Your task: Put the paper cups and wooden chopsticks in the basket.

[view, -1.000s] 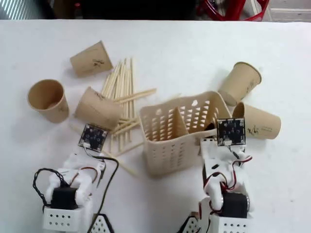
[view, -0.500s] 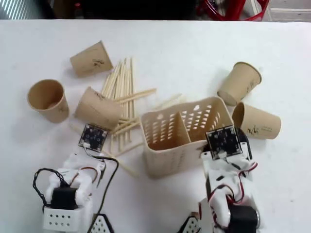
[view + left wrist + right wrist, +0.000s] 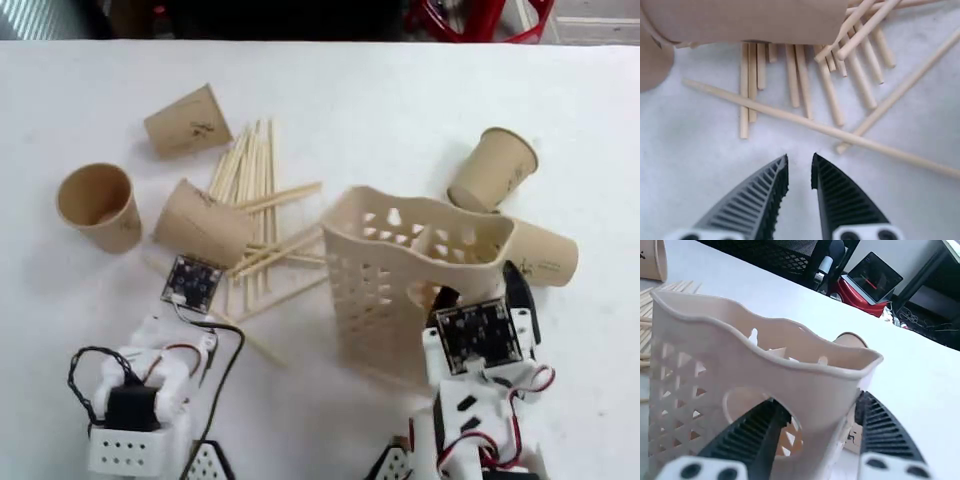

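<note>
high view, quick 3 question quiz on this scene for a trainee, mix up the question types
1. Multiple choice: how many paper cups are on the table? A three, B five, C seven.
2. True or false: the left gripper is above the chopsticks with nothing between its fingers.
3. Fill in the blank: the right gripper has one finger on each side of a wall of the ____.

Key: 1 B. 2 true. 3 basket.
</note>
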Controlling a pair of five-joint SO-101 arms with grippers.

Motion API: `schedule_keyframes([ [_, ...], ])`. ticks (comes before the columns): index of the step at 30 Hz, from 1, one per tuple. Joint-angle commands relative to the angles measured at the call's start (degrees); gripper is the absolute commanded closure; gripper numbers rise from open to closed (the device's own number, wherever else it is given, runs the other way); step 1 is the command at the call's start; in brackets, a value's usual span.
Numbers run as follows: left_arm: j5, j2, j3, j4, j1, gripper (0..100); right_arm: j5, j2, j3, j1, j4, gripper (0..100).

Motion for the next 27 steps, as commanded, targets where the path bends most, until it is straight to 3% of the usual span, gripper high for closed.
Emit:
schedule_keyframes([
  [1, -0.2, -0.3, 0.0, 0.3, -0.3, 90, 0.5, 0.1, 2.7, -0.6, 0.0, 79.2],
  [3, -0.2, -0.3, 0.0, 0.3, -0.3, 90, 0.5, 0.1, 4.3, -0.3, -1.7, 82.7],
  [7, -0.2, -0.3, 0.0, 0.3, -0.3, 90, 0.1, 0.0, 8.0, -0.7, -12.3, 99.0],
  [13, -0.2, -0.3, 0.0, 0.3, -0.3, 90, -6.4, -0.4, 24.5, -2.9, -44.0, 98.1],
  [17, -0.2, -0.3, 0.0, 0.3, -0.3, 90, -9.4, -0.4, 35.7, -3.7, -59.2, 98.1],
  [22, -0.2, -0.3, 0.0, 0.3, -0.3, 90, -15.8, -0.4, 39.6, -4.1, -69.6, 98.1],
  [27, -0.2, -0.3, 0.0, 0.3, -0.3, 90, -24.4, -0.3, 39.6, -4.2, -73.0, 98.1],
])
